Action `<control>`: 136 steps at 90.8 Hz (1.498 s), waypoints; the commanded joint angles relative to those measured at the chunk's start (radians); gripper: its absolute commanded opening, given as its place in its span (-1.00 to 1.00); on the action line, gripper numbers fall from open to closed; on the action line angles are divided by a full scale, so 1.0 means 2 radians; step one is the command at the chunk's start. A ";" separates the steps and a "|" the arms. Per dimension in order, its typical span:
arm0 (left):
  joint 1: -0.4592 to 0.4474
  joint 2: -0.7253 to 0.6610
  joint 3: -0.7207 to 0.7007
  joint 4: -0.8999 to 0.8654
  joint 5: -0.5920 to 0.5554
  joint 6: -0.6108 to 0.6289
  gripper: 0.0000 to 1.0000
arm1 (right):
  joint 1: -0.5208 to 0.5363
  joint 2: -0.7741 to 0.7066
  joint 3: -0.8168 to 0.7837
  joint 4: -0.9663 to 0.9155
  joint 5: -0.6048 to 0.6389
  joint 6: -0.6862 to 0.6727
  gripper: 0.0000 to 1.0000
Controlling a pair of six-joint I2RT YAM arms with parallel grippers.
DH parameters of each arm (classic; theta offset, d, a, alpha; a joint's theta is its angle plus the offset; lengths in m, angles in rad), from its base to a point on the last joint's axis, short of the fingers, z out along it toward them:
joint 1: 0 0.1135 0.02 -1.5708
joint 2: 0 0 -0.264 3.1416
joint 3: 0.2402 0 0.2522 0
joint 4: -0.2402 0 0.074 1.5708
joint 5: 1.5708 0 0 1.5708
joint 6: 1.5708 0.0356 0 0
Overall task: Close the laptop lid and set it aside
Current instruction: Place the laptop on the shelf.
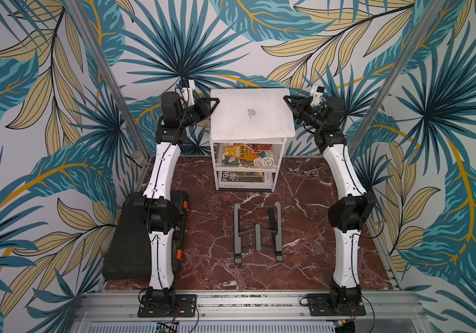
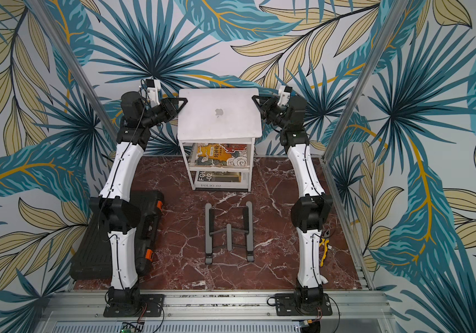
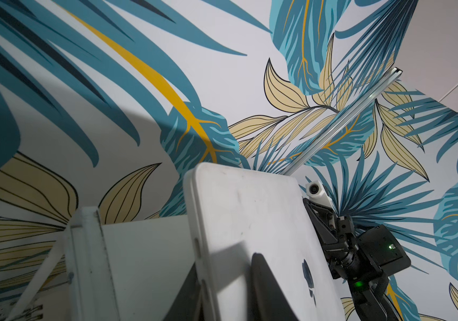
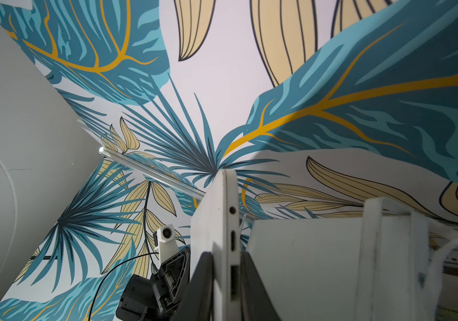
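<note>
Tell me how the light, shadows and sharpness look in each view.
In both top views, even light and sharp detail, though the pale laptop looks slightly washed out; in the left wrist view, a grey shadow falls across the laptop beside a gripper finger; in the right wrist view, the fingers nearest the lens are soft and the laptop's edge crisp.

Silver laptop (image 1: 251, 127) was closed: laptop lid (image 2: 219, 124) flat down on base, apple logo up. Held by both grippers, slightly skewed over the white shelf top (image 4: 305, 264), near edge overhanging.
</note>
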 commanded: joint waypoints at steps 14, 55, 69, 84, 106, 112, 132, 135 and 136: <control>-0.006 0.003 0.009 0.088 0.005 0.026 -0.28 | 0.020 0.016 0.016 0.014 0.025 0.014 -1.00; 0.011 0.021 -0.007 0.130 -0.001 0.036 0.48 | 0.012 0.016 -0.034 0.041 0.043 0.017 -1.00; 0.017 0.034 -0.004 0.140 -0.014 0.038 0.64 | 0.002 0.018 -0.046 0.056 0.038 0.024 -1.00; 0.021 0.038 -0.006 0.134 -0.031 0.061 0.72 | -0.001 0.016 -0.059 0.061 0.028 0.026 -1.00; 0.032 0.035 -0.030 0.120 -0.035 0.075 0.74 | -0.005 -0.008 -0.110 0.090 0.022 0.027 -1.00; 0.038 0.028 -0.040 0.121 -0.036 0.077 0.73 | -0.006 -0.009 -0.115 0.092 0.019 0.028 -1.00; 0.046 -0.015 -0.076 0.106 -0.038 0.112 0.73 | -0.006 -0.007 -0.122 0.095 0.014 0.031 -1.00; 0.047 -0.023 -0.083 0.101 -0.037 0.118 0.73 | -0.006 -0.007 -0.123 0.094 0.013 0.030 -1.00; 0.046 -0.026 -0.086 0.100 -0.037 0.119 0.73 | -0.006 -0.007 -0.123 0.095 0.013 0.030 -1.00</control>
